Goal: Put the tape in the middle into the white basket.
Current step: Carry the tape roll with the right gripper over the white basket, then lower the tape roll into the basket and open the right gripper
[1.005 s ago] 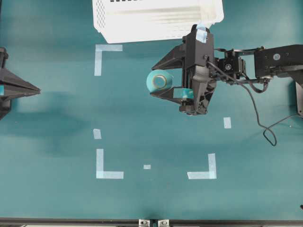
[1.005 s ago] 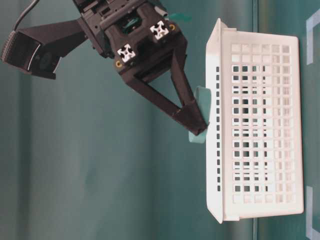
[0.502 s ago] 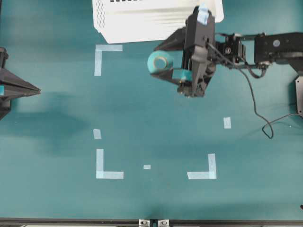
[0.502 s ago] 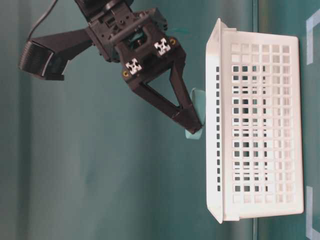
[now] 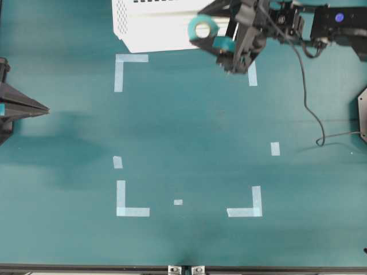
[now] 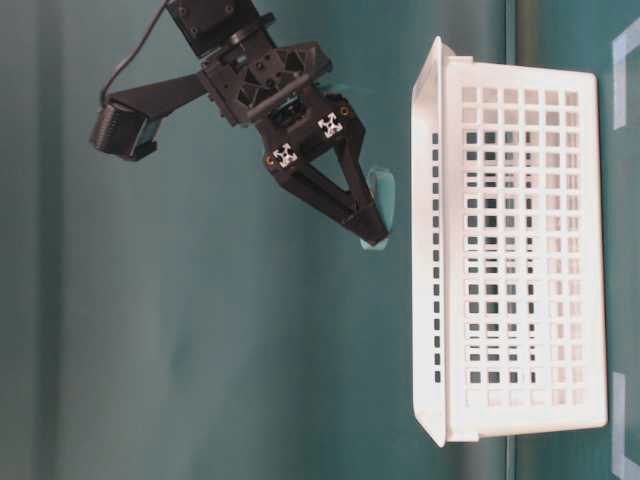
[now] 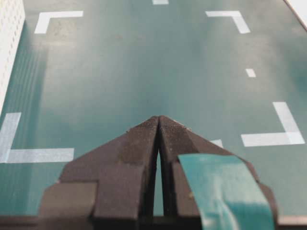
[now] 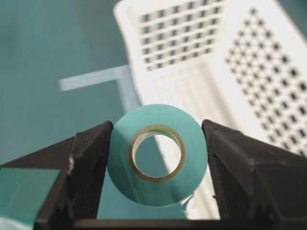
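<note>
The right arm reaches in from the right edge of the overhead view, its black right gripper [image 5: 211, 27] raised off the surface. Its two black fingers [image 8: 86, 158] are clamped on opposite sides of the outer rim of a small round mint-teal roll of tape [image 8: 157, 154], which sits between them near their tips. The black left gripper [image 7: 158, 125] has its fingers pressed together, tips meeting, with nothing between them.

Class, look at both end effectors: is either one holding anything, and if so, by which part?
The right end effector holds the tape, its fingers pressing opposite sides of the roll's outer rim, the core hole left free. The left end effector is shut on nothing.
</note>
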### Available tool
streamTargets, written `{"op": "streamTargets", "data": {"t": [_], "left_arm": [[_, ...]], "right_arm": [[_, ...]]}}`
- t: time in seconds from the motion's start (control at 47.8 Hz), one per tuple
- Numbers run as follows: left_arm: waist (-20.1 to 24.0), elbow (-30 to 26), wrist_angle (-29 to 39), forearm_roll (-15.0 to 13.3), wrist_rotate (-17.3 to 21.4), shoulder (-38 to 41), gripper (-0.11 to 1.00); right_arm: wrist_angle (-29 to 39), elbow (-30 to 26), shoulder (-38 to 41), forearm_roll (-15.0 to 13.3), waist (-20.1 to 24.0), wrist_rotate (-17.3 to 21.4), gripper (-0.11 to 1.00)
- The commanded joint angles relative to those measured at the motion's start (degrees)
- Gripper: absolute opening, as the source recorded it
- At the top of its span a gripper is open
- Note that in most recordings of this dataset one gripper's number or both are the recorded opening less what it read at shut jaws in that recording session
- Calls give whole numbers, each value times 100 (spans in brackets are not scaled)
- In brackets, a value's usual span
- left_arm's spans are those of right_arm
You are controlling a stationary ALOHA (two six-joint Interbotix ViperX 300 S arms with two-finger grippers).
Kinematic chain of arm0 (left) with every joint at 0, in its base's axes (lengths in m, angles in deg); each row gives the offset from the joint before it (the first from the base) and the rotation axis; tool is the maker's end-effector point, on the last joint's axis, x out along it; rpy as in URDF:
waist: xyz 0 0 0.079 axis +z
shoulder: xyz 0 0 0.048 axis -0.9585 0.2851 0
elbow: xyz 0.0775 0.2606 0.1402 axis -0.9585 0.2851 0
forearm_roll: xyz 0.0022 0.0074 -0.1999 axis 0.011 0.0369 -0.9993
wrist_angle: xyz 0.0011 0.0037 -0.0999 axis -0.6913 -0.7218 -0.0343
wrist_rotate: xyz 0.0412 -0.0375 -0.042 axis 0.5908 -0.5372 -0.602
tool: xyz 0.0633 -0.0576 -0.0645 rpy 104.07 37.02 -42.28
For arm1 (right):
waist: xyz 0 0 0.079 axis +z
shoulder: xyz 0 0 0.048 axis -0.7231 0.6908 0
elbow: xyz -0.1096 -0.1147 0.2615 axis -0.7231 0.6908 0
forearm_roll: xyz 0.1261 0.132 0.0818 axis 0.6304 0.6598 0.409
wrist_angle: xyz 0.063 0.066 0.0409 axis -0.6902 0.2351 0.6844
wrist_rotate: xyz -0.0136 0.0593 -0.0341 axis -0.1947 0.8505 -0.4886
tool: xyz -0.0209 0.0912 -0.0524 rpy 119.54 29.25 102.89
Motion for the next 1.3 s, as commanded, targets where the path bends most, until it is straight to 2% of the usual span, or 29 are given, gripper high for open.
{"op": "streamTargets", "data": {"t": [0.0, 0.502, 0.879, 1.277], "left_arm": [[-9, -79, -26, -9, 9, 44, -11], [-9, -70, -26, -9, 9, 44, -11], [-9, -79, -26, -9, 9, 44, -11], [-18, -70, -26, -9, 9, 44, -11]], "right_arm": [[-88, -167, -79, -26, -132, 9, 66], [-316, -431, 360, -35, -668, 0, 66], [-290, -729, 659, -158, -800, 9, 66], [-193, -729, 703, -158, -923, 26, 66]]}}
